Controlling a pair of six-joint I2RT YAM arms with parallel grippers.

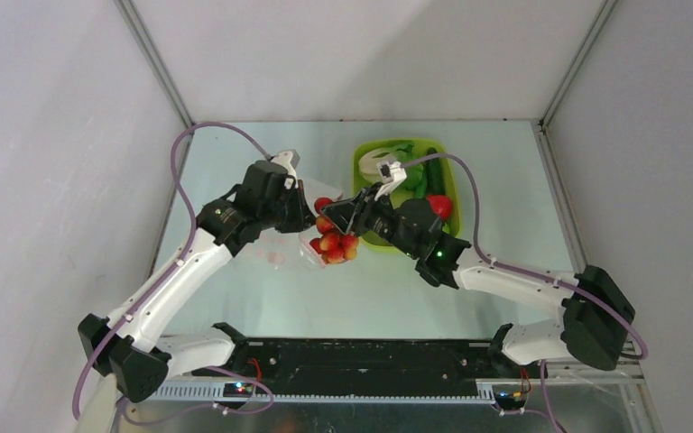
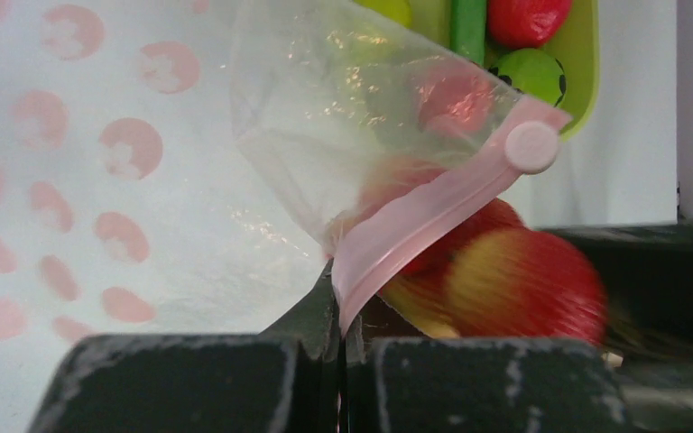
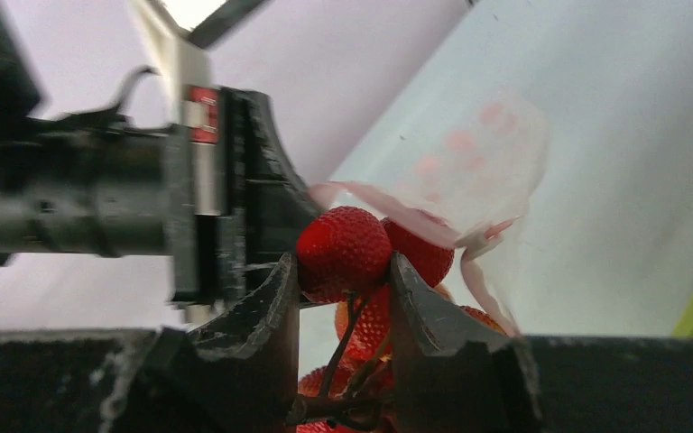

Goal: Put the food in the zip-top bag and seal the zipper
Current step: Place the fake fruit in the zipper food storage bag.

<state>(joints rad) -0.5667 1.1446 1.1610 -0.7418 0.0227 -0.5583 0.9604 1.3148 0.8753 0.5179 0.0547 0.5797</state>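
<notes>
Zip-top bag (image 2: 352, 135), clear film printed with pale pink blotches, hangs from the left pincer (image 2: 338, 289), whose jaws are pressed together on the pink zipper (image 2: 424, 212). The strip rises away from the fingertips to a round pink tab (image 2: 532, 146). From above, the film is all but invisible under that pincer. Close by and facing it, the right pincer (image 3: 343, 271) pinches a bunch of red berries (image 3: 347, 244) by the top fruit. Stems and more fruit dangle between and below its fingers, at the bag's mouth. Whether any fruit lies inside the bag cannot be told: red shows through the film, but blurred. A small red label (image 3: 200, 113) on the left pincer's side is too small to read. Beyond the right pincer, a lime-green tray (image 1: 365, 153) holds green pieces (image 1: 401, 149), a dark cucumber (image 1: 435, 180) and a tomato (image 1: 439, 206), partly hidden by the arm.
</notes>
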